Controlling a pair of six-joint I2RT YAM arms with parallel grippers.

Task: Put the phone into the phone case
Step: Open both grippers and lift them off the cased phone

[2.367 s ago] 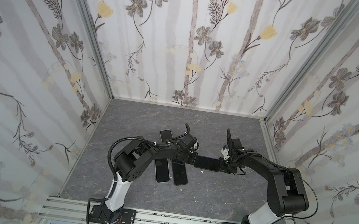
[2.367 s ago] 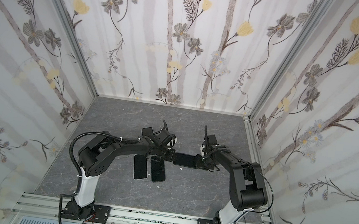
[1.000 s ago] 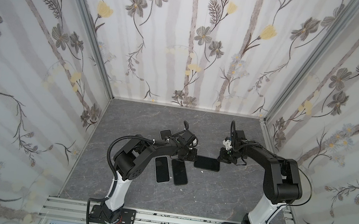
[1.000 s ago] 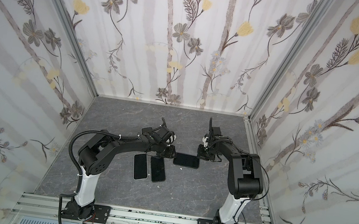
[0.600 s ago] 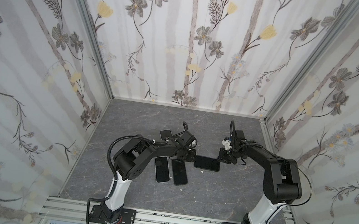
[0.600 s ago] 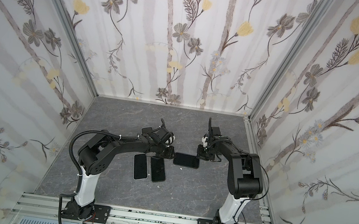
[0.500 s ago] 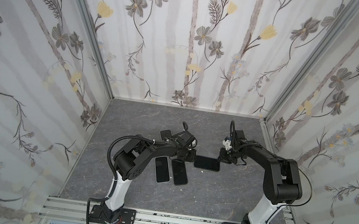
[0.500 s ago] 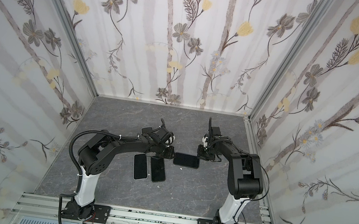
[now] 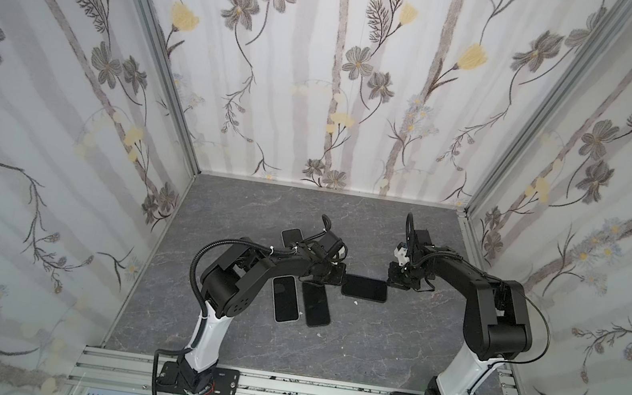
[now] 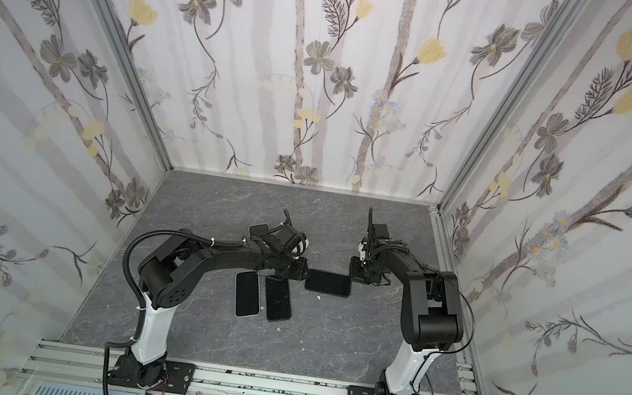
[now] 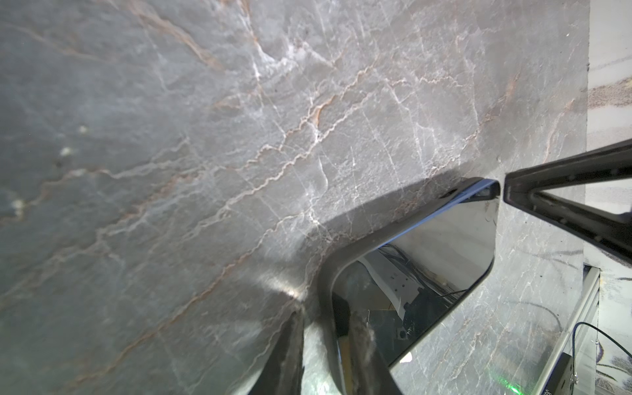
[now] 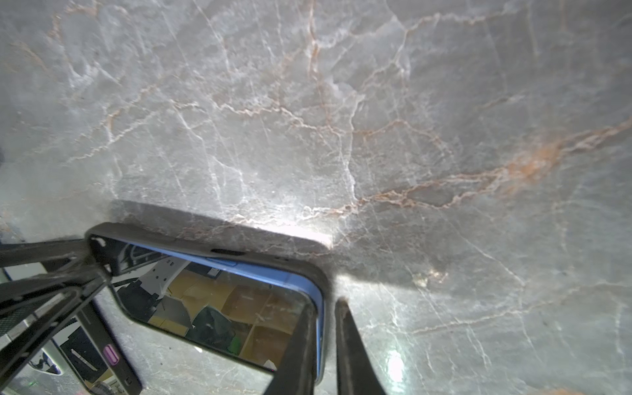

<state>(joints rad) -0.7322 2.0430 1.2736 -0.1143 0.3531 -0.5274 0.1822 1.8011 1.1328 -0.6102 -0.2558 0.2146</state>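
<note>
On the counter, left to right: couple of spare phones lying flat; left jaws part open, astride the phone case rim; phone flat inside it, mid-counter; right jaws slightly open at the opposite rim.

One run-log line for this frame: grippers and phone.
phone: flat in phone case, blue edge showing | left gripper: jaws astride one short-end rim, grip unclear | right gripper: slightly open at opposite rim
</note>
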